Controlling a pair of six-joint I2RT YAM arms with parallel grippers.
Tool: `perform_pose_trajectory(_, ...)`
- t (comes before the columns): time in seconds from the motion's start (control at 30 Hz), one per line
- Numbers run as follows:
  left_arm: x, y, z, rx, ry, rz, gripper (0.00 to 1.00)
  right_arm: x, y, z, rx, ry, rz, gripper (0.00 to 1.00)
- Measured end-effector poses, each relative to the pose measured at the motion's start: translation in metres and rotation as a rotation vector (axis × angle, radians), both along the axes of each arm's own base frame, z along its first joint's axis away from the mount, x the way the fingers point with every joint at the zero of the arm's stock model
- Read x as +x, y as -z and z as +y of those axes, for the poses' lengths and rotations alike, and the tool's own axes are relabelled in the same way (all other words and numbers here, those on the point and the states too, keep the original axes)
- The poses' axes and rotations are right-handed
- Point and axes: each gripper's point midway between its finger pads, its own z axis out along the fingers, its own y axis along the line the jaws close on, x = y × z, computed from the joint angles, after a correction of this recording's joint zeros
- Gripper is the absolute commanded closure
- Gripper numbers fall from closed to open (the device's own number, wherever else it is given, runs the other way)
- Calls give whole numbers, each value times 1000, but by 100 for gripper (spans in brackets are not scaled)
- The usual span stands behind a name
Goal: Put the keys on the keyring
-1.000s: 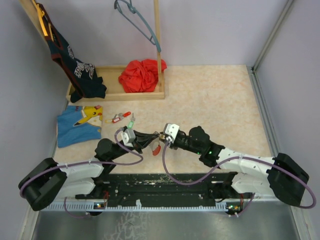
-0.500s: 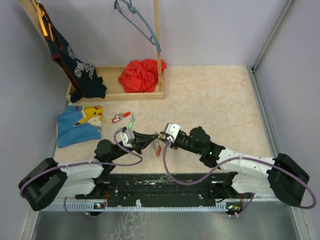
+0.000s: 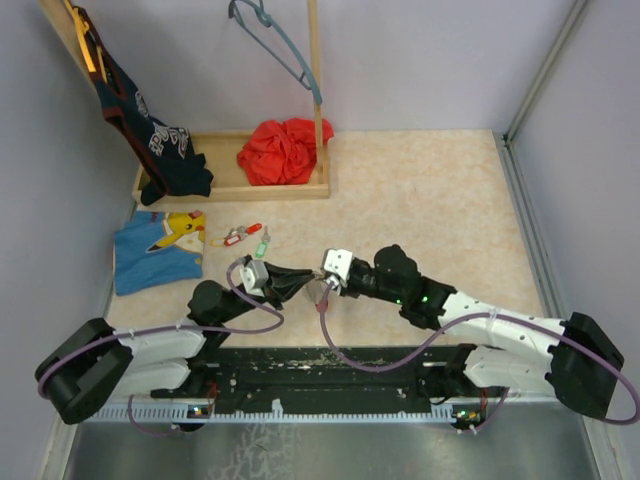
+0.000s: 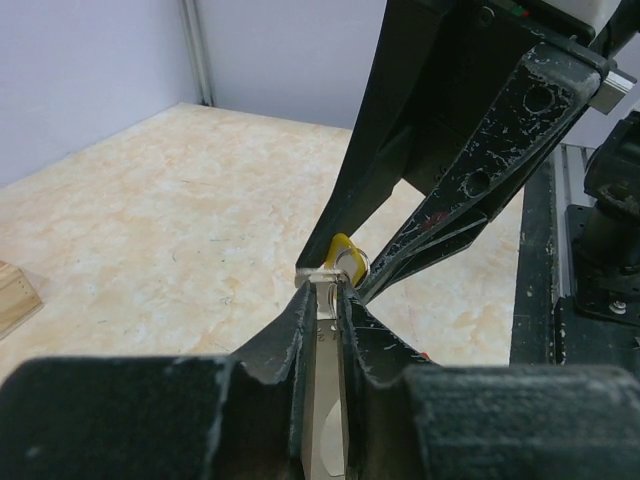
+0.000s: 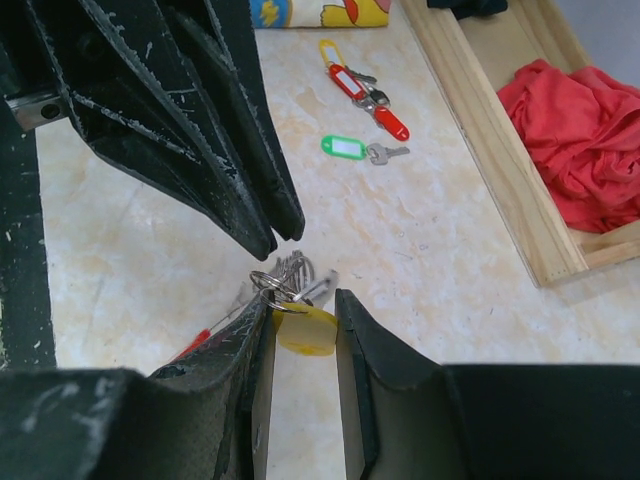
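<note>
Two grippers meet tip to tip well above the table (image 3: 430, 210), just ahead of my bases. My right gripper (image 5: 303, 305) stands mostly closed, its fingers pressed against the two edges of a yellow tag (image 5: 305, 332). It holds the tag upright so that the tag's top end faces my other hand. My left gripper (image 4: 322, 285) comes in from the opposite side. Its jaws are a narrow slit apart with a bright strip of metal lying between them; I cannot tell whether they pinch it or merely flank it. The keyring (image 5: 285, 272) is a wire ring with a tuft of grey chain and a red piece showing beside my finger. It hangs off the table right at the tag's top, and I cannot tell whether the tag is already linked on. Judgement: this is the threading step for the yellow one, with the hands opposed so one steadies the ring while the other feeds. Farther out lie the other keys, not yet on the ring: a green key (image 5: 345, 147), and just beyond it a red bunch (image 5: 365, 95). Past those sits a wooden tray (image 5: 500, 130) holding a crumpled red cloth (image 5: 580, 140).
</note>
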Motion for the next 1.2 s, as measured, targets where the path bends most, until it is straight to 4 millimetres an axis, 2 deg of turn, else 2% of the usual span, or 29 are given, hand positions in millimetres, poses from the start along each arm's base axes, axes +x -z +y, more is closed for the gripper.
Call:
perform_pose_trajectory(0.13, 0, 0, 1, 4, -5, 2, 83, -1, 3, -2, -48, -11, -2, 100)
perform_pose_trajectory(0.43, -2, 9, 4, 50, -8, 19, 63, -2, 5, -2, -113, -40, -7, 100)
perform_pose_trajectory(0.63, -8, 18, 2, 113, 31, 40, 57, 0, -2, -2, -126, -47, -23, 100)
perform_pose_trajectory(0.73, -11, 21, -1, 139, 55, 54, 56, 0, -1, -1, -133, -50, -24, 100)
perform_pose_trajectory(1.2, -4, 23, -12, 197, 78, 89, 75, -2, 3, -2, -152, -62, -14, 100)
